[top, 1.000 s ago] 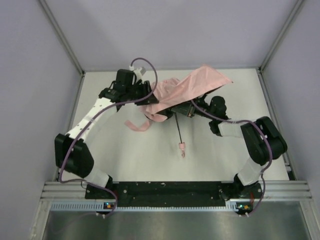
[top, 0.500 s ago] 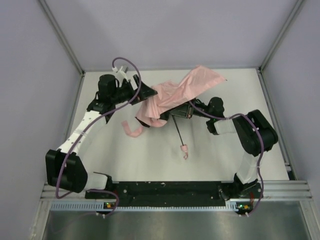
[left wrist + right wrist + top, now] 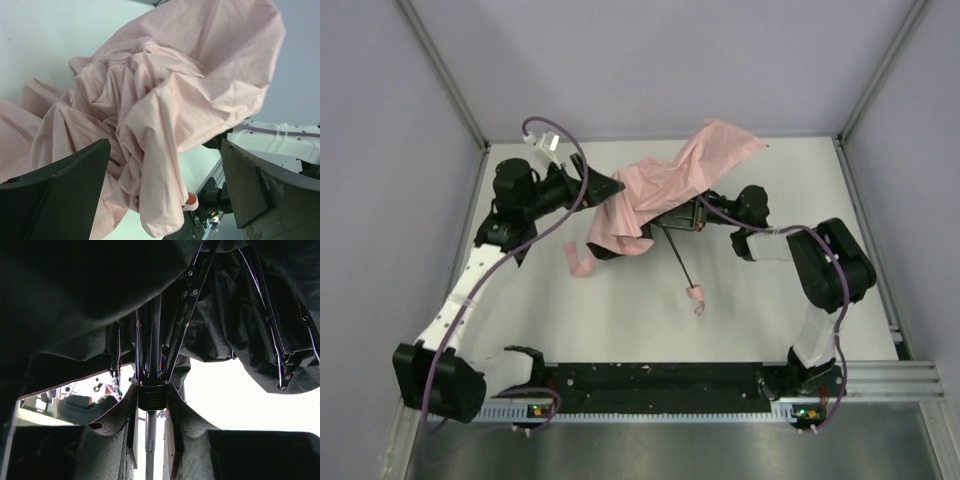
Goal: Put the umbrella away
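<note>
Umbrella (image 3: 665, 190) sits over the far-centre of the table (image 3: 620, 330), canopy on the far side. Shaft (image 3: 678, 262) runs from under the canopy toward the near side, handle (image 3: 696, 294) at its near end. Fabric strip (image 3: 578, 262) lies left of the shaft. Left gripper (image 3: 610, 187) is just left of the canopy. Right gripper (image 3: 151, 405) is under the canopy, around the shaft.

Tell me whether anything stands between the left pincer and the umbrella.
Nothing visible does. The left pincer stands open and faces the pink fabric of the umbrella directly, with no other thing between them.
</note>
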Action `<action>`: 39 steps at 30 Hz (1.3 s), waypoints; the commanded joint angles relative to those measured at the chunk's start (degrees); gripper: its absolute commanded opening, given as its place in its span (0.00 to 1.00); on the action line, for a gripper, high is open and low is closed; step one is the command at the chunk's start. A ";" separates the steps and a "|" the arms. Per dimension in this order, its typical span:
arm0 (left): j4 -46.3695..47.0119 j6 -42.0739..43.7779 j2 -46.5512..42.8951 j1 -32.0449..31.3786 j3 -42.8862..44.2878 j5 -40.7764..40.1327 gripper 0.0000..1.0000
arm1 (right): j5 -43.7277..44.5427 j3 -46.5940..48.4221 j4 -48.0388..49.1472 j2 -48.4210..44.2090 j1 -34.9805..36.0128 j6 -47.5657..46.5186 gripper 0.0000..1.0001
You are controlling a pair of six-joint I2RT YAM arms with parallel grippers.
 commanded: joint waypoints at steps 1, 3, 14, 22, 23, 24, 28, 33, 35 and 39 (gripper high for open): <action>10.62 0.21 -7.24 0.05 -6.10 0.56 0.98 | -3.75 3.76 17.09 -4.33 1.08 1.59 0.00; 13.20 -3.66 -6.98 0.05 -7.35 2.68 0.98 | -4.63 4.29 17.26 -4.77 1.86 2.20 0.00; 3.71 2.04 -4.09 -0.12 -0.58 -2.60 0.94 | -4.90 8.51 16.83 -7.23 4.33 4.58 0.00; 23.32 -7.28 -4.00 -0.21 -5.86 2.85 0.98 | -5.69 10.35 16.03 -9.43 5.56 5.81 0.00; 24.36 -8.15 -3.12 -0.21 -5.16 3.99 0.98 | -5.87 10.62 16.03 -9.52 5.82 6.07 0.00; 25.94 -9.12 -1.89 -0.21 -4.63 5.31 0.98 | -5.87 10.70 16.03 -9.78 6.00 6.16 0.00; 33.76 -13.87 1.80 -0.39 -4.19 8.57 0.98 | -5.34 12.02 15.07 -9.17 7.23 6.16 0.00; 37.54 -17.03 5.32 -0.74 -2.43 11.29 0.98 | -4.72 13.17 13.40 -8.99 8.11 5.55 0.00; 42.55 -18.62 5.68 -0.83 -3.39 11.39 0.92 | -4.81 13.26 12.96 -9.08 8.11 5.28 0.00; 47.83 -21.95 7.78 -0.83 -2.34 13.14 0.62 | -4.99 13.17 12.17 -9.26 8.11 5.02 0.00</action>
